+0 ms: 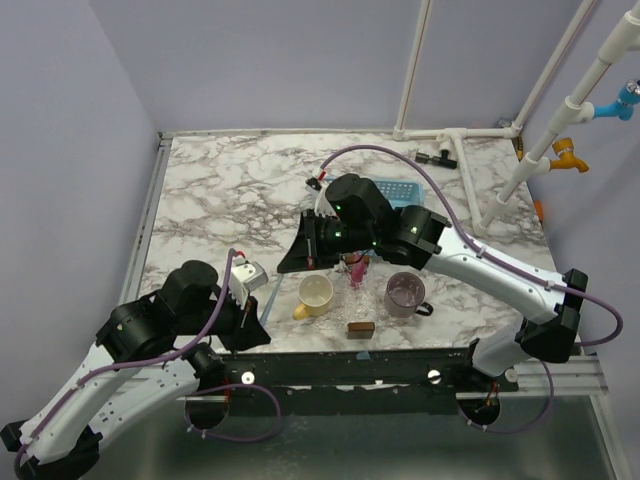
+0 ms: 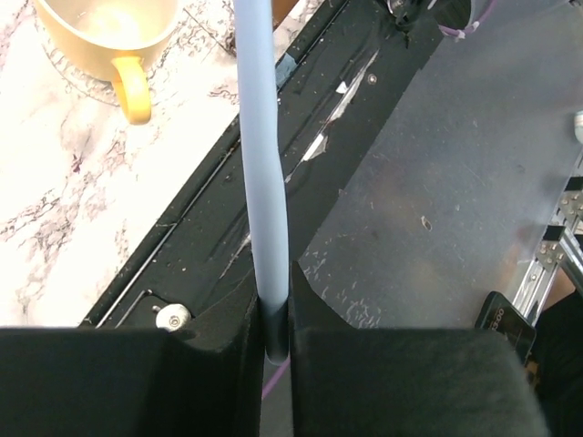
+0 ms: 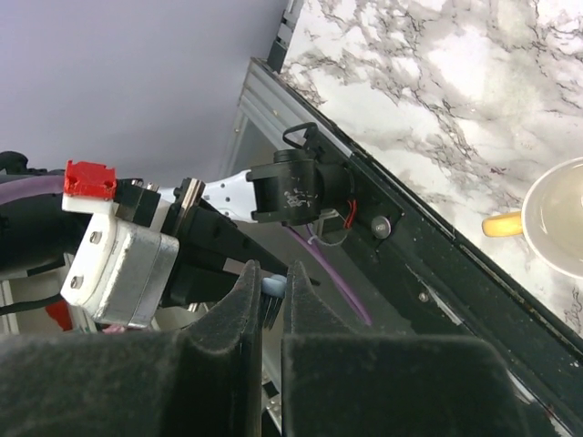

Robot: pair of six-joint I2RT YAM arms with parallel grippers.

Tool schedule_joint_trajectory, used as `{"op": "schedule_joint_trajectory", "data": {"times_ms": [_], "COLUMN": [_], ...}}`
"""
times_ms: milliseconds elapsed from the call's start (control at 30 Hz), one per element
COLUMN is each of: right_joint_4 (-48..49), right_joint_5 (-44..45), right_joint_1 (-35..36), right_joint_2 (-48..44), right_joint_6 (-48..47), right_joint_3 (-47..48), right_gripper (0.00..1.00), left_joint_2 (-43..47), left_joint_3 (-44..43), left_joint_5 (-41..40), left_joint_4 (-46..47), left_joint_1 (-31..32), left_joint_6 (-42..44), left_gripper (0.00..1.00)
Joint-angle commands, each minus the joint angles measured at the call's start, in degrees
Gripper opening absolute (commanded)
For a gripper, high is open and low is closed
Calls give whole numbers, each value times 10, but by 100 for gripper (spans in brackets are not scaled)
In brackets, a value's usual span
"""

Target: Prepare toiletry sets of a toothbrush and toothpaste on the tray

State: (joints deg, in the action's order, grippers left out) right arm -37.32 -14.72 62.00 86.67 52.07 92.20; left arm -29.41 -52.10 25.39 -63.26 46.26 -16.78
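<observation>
A handover appears to be in hand. In the left wrist view the left gripper [image 2: 275, 314] is seen clamped narrow on the lower end of a long pale blue plastic toothbrush [image 2: 264, 164], whose handle runs straight up the middle of the frame, with a yellow ceramic mug [image 2: 96, 27] at the upper left. In the right wrist view the right gripper [image 3: 271, 305] is drawn in tight at the lower centre, and a pale blue tip, judged to be the same brush, is pinched between its pads. In the overhead view the blue rectangular tray [image 1: 408, 188] is found right of centre toward the top, partly hidden behind the right arm, well apart from the brush. Next, the left grip would have to be released so that the brush can be carried to the tray; a toothpaste tube cannot be identified.
</observation>
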Motion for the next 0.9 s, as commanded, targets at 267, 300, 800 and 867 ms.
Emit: {"op": "schedule_joint_trajectory", "data": {"times_ms": [267,300,800,867], "right_joint_4": [42,41,-99,-109], "right_joint_5": [-11,-5,167,183], "right_joint_1": [-1,-1,0,-1], "right_joint_2": [-46,-52,-144,-158], "right_joint_6": [-15,-22,-211,-238], "right_joint_3": [-48,-51,-54,-57], "right_gripper": [0,0,0,0], "left_joint_2": [26,29,47,50], "left_joint_3": [-8,-9,-11,-7], "left_joint_5": [-16,-16,-108,-123], "left_joint_4": [25,29,118,135], "left_joint_1": [2,2,3,3], "left_joint_6": [-2,-3,-56,-61], "left_gripper": [51,54,76,77]}}
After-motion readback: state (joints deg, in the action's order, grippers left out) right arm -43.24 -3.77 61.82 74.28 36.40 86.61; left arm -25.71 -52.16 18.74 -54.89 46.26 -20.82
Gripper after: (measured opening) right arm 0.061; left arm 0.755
